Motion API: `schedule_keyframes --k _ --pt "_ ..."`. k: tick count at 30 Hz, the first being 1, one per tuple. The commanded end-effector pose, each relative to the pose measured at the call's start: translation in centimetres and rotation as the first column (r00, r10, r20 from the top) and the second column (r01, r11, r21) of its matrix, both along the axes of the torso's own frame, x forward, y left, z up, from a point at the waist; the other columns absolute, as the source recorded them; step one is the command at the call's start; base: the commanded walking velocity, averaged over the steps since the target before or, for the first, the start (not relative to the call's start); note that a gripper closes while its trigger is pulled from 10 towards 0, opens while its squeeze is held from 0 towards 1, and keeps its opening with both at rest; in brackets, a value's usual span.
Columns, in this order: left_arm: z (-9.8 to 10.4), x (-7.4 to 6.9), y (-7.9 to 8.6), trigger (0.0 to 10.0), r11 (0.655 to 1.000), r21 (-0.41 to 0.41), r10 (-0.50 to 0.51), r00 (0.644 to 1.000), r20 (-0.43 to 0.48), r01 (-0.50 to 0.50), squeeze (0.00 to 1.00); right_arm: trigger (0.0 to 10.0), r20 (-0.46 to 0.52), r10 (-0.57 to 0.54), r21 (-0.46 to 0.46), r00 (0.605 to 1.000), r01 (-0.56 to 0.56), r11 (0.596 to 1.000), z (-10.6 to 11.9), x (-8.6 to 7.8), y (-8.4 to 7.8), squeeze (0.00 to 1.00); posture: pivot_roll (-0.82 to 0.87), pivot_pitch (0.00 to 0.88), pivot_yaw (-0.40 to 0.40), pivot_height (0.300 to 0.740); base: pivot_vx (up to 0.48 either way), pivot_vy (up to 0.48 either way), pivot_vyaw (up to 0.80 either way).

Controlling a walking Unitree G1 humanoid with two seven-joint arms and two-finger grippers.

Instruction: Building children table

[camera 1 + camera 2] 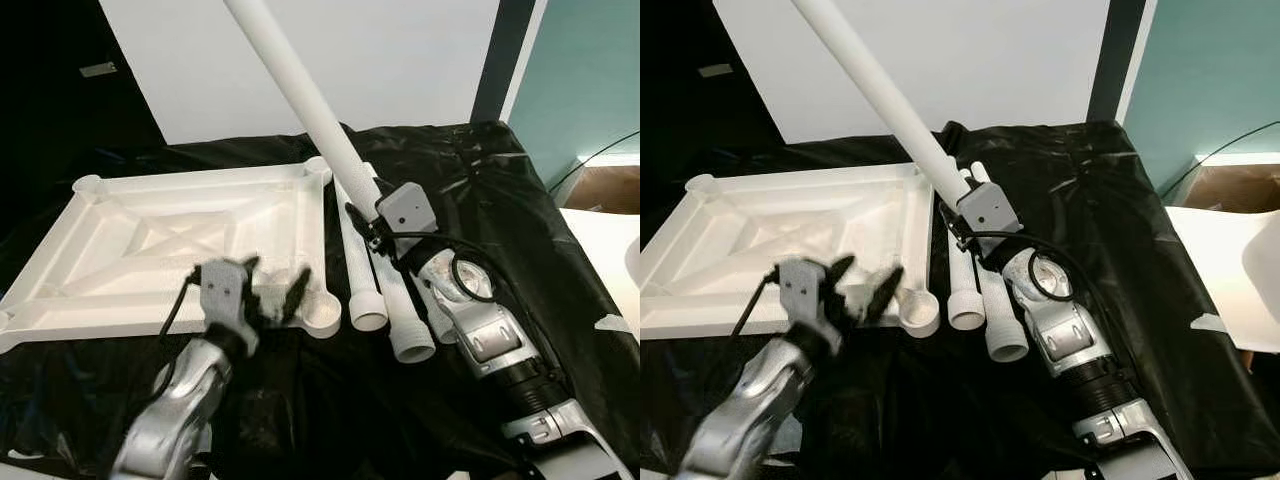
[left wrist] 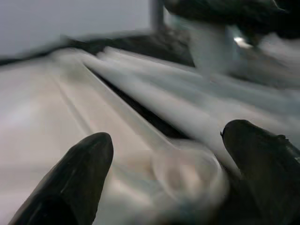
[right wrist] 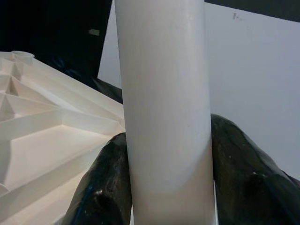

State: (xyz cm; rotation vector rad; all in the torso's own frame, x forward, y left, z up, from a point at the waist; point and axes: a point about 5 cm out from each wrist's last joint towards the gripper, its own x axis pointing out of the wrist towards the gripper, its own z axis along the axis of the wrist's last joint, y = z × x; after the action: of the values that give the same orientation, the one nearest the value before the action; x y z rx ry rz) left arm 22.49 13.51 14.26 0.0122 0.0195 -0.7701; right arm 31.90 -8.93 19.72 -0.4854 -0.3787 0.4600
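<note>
Two arms are at work over the upturned white table top (image 1: 180, 250), which lies ribbed side up on black plastic sheeting (image 1: 520, 230). At the left, the left gripper (image 1: 268, 298) hovers with its jaws apart just over the top's near right corner socket (image 1: 322, 315), the round cup at that corner. Just right of that socket three spare white legs (image 1: 362, 270) lie side by side on the sheeting, open ends toward the robot. Right of the socket again, the right gripper (image 1: 368, 222) has its jaws clamped on a fourth leg (image 1: 300, 90), held tilted, its far end reaching up over the top. To seat it well, I judge the leg should be swung upright, its end centred over a socket, then pressed straight down while the left gripper steadies the top.
</note>
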Motion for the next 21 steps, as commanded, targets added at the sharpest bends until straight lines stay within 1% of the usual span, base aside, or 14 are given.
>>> schedule_keyframes --k 1,4,6,7,9,10,12,13,15,16,17,18,20,21 --pt "-0.1 -0.6 -0.2 10.0 0.997 0.011 -0.080 0.996 -0.024 0.080 0.00 10.0 0.001 0.008 0.014 1.000 -0.008 1.000 0.2 0.0 0.3 0.00 0.12 0.000 0.055 0.740 0.000 0.000 0.00" --pt "-0.5 -0.8 0.1 10.0 0.992 0.041 -0.114 0.992 -0.044 0.116 0.00 10.0 -0.001 0.012 0.015 1.000 -0.012 1.000 0.1 0.0 0.4 0.00 0.12 0.000 0.054 0.740 0.000 0.000 0.00" --pt "-1.1 -0.6 0.6 10.0 0.981 0.113 -0.153 0.986 -0.064 0.159 0.00 10.0 -0.001 0.022 0.016 1.000 -0.022 1.000 0.1 -0.1 0.6 0.00 0.12 0.000 0.050 0.740 0.000 0.000 0.00" --pt "-1.1 -0.6 0.6 10.0 0.981 0.113 -0.153 0.986 -0.064 0.159 0.00 10.0 -0.001 0.022 0.016 1.000 -0.022 1.000 0.1 -0.1 0.6 0.00 0.12 0.000 0.050 0.740 0.000 0.000 0.00" --pt "-1.4 0.5 1.3 10.0 0.975 0.185 -0.118 0.992 -0.051 0.126 0.00 10.0 0.000 0.025 0.015 1.000 -0.025 1.000 0.2 -0.1 0.6 0.00 0.12 0.000 0.053 0.740 0.000 0.000 0.00" --pt "-1.4 0.5 1.3 10.0 0.975 0.185 -0.118 0.992 -0.051 0.126 0.00 10.0 0.000 0.025 0.015 1.000 -0.025 1.000 0.2 -0.1 0.6 0.00 0.12 0.000 0.053 0.740 0.000 0.000 0.00" --pt "-1.6 1.7 1.8 10.0 0.966 0.253 -0.052 0.999 -0.016 0.054 0.00 10.0 0.003 0.024 0.015 1.000 -0.024 1.000 0.3 -0.1 0.6 0.00 0.12 0.000 0.053 0.740 0.000 0.000 0.00" --pt "-1.6 2.0 2.0 10.0 0.960 0.278 -0.037 0.999 -0.009 0.038 0.00 10.0 0.004 0.023 0.015 1.000 -0.023 1.000 0.3 -0.1 0.6 0.00 0.12 0.000 0.053 0.740 0.000 0.000 0.00" --pt "-1.6 2.0 2.0 10.0 0.960 0.278 -0.037 0.999 -0.009 0.038 0.00 10.0 0.004 0.023 0.015 1.000 -0.023 1.000 0.3 -0.1 0.6 0.00 0.12 0.000 0.053 0.740 0.000 0.000 0.00" --pt "-2.0 2.6 2.1 10.0 0.937 0.348 -0.006 1.000 0.002 0.005 0.00 10.0 0.005 0.022 0.015 1.000 -0.022 1.000 0.3 -0.1 0.5 0.00 0.11 0.000 0.054 0.740 0.000 0.000 0.00" --pt "-2.3 3.3 1.9 10.0 0.910 0.413 0.015 1.000 0.008 -0.017 0.00 10.0 0.005 0.022 0.014 1.000 -0.022 1.000 0.3 -0.2 0.5 0.00 0.10 0.000 0.055 0.740 0.000 0.000 0.00" --pt "-2.3 3.3 1.9 10.0 0.910 0.413 0.015 1.000 0.008 -0.017 0.00 10.0 0.005 0.022 0.014 1.000 -0.022 1.000 0.3 -0.2 0.5 0.00 0.10 0.000 0.055 0.740 0.000 0.000 0.00" --pt "-2.5 3.4 0.9 10.0 0.896 0.443 -0.014 1.000 0.001 0.012 0.00 10.0 0.004 0.020 0.012 1.000 -0.020 1.000 0.2 -0.3 0.4 0.00 0.10 0.000 0.056 0.740 0.000 0.000 0.00" --pt "-2.5 3.4 0.9 10.0 0.896 0.443 -0.014 1.000 0.001 0.012 0.00 10.0 0.004 0.020 0.012 1.000 -0.020 1.000 0.2 -0.3 0.4 0.00 0.10 0.000 0.056 0.740 0.000 0.000 0.00"
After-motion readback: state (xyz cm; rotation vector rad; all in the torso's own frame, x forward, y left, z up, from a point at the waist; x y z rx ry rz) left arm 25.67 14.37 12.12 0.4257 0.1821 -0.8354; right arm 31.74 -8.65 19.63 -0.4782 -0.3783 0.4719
